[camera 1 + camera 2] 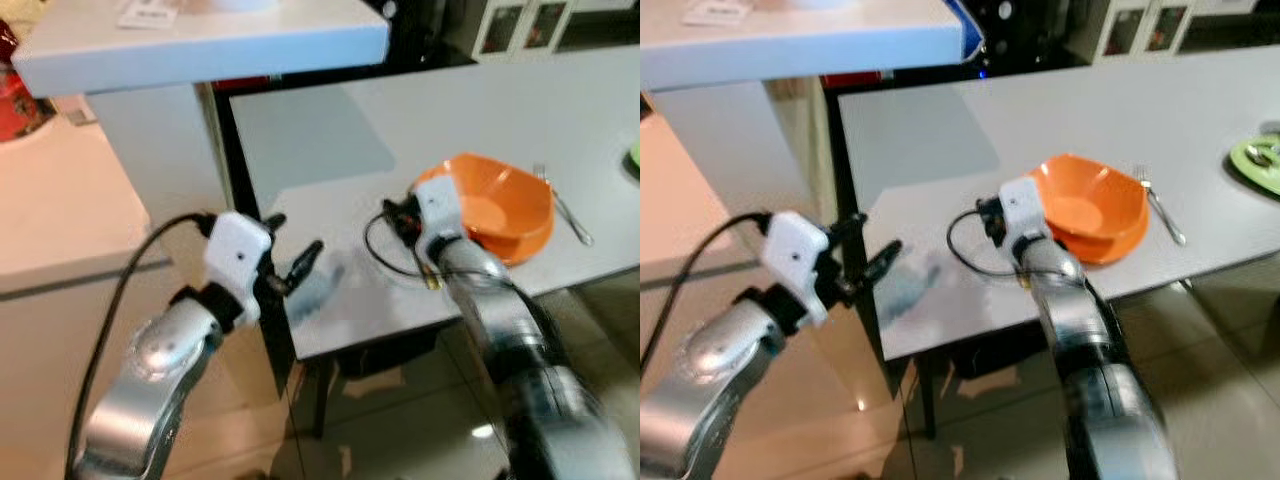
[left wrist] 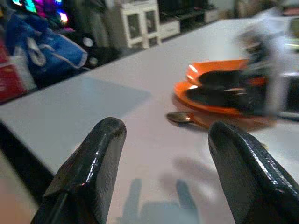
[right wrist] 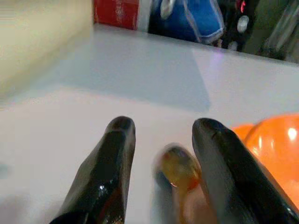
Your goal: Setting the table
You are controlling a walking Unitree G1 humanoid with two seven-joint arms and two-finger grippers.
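Right gripper [image 3: 161, 154] low over the table [image 1: 330, 130], fingers apart, spoon [image 3: 176, 170] lying between the tips — blurred, so contact unclear. Orange bowl [image 1: 500, 205] just beyond and beside the right gripper, sitting on an orange plate [image 2: 205, 95]. Fork [image 1: 1162, 208] on the bowl's far side. Left gripper [image 2: 163, 154] open at the table's near edge, well apart from the spoon.

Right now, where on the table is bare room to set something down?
The table is bare behind the orange bowl and at its near-left corner. It is crowded around the bowl: right gripper, spoon, fork.
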